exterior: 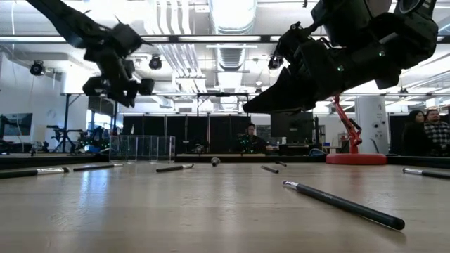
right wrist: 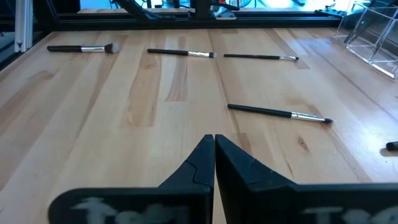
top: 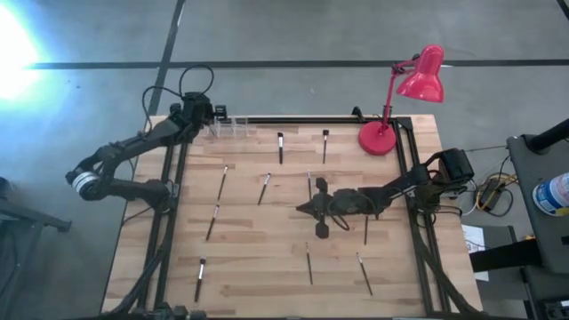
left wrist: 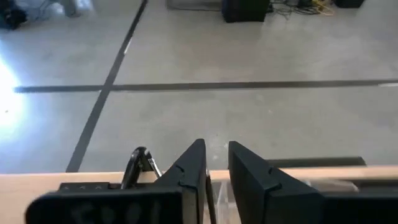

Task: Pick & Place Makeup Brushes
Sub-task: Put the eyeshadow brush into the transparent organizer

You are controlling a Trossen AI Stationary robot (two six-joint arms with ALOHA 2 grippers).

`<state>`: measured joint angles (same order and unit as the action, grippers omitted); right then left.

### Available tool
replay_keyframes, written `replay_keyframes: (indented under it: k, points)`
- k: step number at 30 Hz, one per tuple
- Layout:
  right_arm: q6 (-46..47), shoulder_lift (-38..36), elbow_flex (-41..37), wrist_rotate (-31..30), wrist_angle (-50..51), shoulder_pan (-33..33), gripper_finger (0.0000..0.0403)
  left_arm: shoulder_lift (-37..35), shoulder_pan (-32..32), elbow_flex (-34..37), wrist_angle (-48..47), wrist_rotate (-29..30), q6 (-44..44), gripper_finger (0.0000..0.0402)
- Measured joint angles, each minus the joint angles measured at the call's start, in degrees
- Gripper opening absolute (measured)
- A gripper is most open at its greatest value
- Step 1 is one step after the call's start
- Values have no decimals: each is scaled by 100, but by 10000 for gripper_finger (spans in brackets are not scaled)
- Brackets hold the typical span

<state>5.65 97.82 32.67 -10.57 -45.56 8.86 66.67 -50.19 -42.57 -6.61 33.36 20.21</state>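
progress: early, most makeup brushes [top: 281,148] lie scattered across the table [top: 258,267], at least one inside clear holder [top: 228,129] | left gripper [left wrist: 216,163] above holder at far left corner, fingers narrowly parted, empty | right gripper [right wrist: 214,146] mid-table, closed, empty | brushes: thin dark handles, pale ferrules, most lying flat, apart
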Motion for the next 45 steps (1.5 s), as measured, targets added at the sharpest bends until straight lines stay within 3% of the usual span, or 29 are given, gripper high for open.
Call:
replay_keyframes:
  k: [8,15,18,21,24,28,31,34,40,45]
  points:
    - [-20,-673,-98,-103,981,48,8,-1015,993,365,-140,-277,-722,4]
    - [238,-1829,-857,-1200,1104,466,8,-1429,2590,860,-119,-277,-717,0]
    - [691,-2313,-1214,-1594,1260,733,8,-1421,3403,1172,277,-214,-538,0]
    - [1093,-2740,-1449,-1962,1551,1041,8,-1327,4206,1636,1245,-100,-463,0]
    - [1710,-3137,-1446,-2396,2531,1312,8,-1150,4883,2193,2562,-74,-361,0]
    - [2981,-3484,-982,-2903,4776,1654,8,-791,5508,2823,4137,-91,-333,0]
    - [4388,-3550,-633,-3014,6403,1888,8,-553,5794,3042,4543,-117,-325,0]
    - [5705,-3475,-481,-2975,7347,2147,9,-317,5963,3084,4604,-124,-234,0]
    - [7274,-3218,-558,-2639,7780,2489,11,128,6178,2939,4695,-263,-61,0]
    - [8140,-2844,-573,-2479,8153,2503,45,568,6401,2781,4701,-385,51,0]
